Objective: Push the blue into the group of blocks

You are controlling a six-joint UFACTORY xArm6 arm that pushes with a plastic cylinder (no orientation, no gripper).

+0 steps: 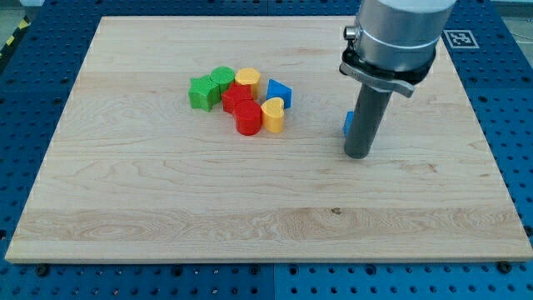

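My tip (358,155) rests on the wooden board (166,200) right of centre. A blue block (348,123) sits just behind the rod on its left side, mostly hidden by it, its shape unclear. The group lies left of centre: a green star-like block (201,92), a green round block (221,79), a yellow round block (247,80), a red block (236,98), a red cylinder (248,118), a yellow heart-like block (273,115), and a second blue block (279,92) at the group's right edge. The tip is well to the right of the group.
The arm's grey body (396,37) hangs over the board's upper right. A blue perforated table (508,100) surrounds the board, with a marker tag (460,37) at the upper right.
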